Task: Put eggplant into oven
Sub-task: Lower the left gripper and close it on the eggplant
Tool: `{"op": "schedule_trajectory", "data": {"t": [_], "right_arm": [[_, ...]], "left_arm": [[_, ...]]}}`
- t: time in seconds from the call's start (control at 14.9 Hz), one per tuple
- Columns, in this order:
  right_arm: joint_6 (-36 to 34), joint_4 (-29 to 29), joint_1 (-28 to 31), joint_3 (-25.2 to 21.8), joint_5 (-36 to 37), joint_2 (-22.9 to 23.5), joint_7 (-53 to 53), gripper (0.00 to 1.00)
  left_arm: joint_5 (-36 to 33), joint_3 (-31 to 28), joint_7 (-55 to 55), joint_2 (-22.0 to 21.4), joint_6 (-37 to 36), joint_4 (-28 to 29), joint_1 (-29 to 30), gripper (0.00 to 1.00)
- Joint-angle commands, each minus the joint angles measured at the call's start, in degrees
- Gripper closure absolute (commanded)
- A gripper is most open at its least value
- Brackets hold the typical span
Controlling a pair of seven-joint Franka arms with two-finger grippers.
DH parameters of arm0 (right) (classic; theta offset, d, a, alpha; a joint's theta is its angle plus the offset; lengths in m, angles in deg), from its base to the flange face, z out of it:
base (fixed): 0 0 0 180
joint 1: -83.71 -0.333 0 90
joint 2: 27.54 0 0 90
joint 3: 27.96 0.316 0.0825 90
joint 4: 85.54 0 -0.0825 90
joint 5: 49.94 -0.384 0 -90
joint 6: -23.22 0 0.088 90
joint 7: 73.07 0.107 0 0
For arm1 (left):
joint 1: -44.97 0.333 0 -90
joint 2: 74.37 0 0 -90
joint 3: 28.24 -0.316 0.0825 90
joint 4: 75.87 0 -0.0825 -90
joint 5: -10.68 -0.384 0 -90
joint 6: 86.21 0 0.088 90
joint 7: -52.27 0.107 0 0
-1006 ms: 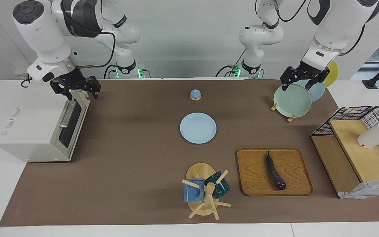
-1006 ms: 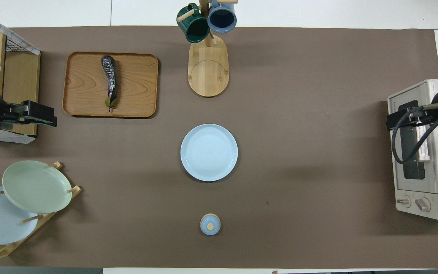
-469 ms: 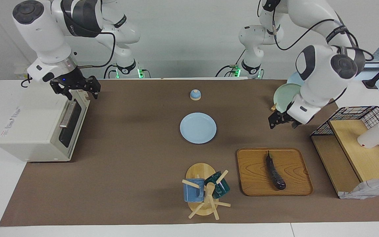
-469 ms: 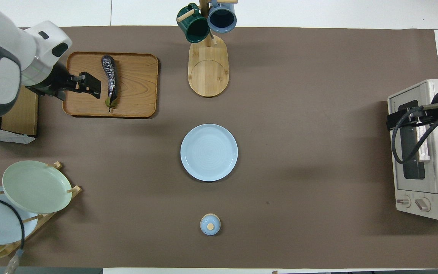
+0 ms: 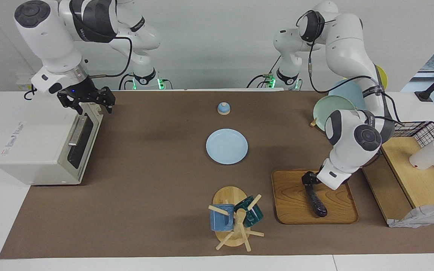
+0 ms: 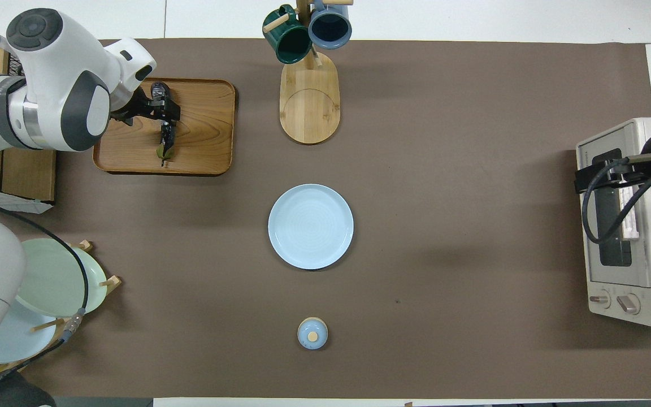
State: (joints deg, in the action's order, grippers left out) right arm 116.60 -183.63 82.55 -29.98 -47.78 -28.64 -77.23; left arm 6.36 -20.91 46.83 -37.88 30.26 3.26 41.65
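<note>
The dark purple eggplant (image 5: 317,205) lies crosswise on a wooden tray (image 5: 294,203) at the left arm's end of the table. It also shows in the overhead view (image 6: 166,134) on the tray (image 6: 207,124). My left gripper (image 5: 309,180) is just above the eggplant and covers its middle from above (image 6: 161,110). The cream-white oven (image 5: 40,143) stands at the right arm's end with its dark glass door shut (image 6: 608,249). My right gripper (image 5: 87,103) hangs open and empty over the oven's top front edge (image 6: 582,182).
A light blue plate (image 5: 226,146) lies mid-table, with a small blue lidded piece (image 5: 223,108) nearer the robots. A wooden mug tree (image 5: 236,218) with two mugs stands beside the tray. A plate rack (image 5: 330,107) and a wire-and-wood shelf (image 5: 409,169) flank the left arm.
My left arm swung from near the shelf out to the tray and came down to just above the eggplant. The right arm and the eggplant have not moved.
</note>
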Motion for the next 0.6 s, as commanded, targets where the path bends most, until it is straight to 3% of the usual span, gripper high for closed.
{"op": "schedule_trajectory", "data": {"t": [0.0, 0.47, 0.54], "right_arm": [[-0.9, -0.2, 0.0, -0.4, -1.4, -0.4, -0.8, 0.0], [-0.8, -0.2, 0.1, -0.4, -1.4, -0.4, -0.8, 0.0], [-0.8, -0.2, 0.1, -0.4, -1.4, -0.4, -0.8, 0.0]], "left_arm": [[-1.4, -0.1, 0.8, 0.1, 4.7, 2.2, -0.2, 0.0], [-1.2, 0.0, 1.0, -1.7, 10.4, 8.9, 0.1, 0.0], [-1.2, 0.0, 1.0, -1.7, 10.0, 8.9, 0.1, 0.08]]}}
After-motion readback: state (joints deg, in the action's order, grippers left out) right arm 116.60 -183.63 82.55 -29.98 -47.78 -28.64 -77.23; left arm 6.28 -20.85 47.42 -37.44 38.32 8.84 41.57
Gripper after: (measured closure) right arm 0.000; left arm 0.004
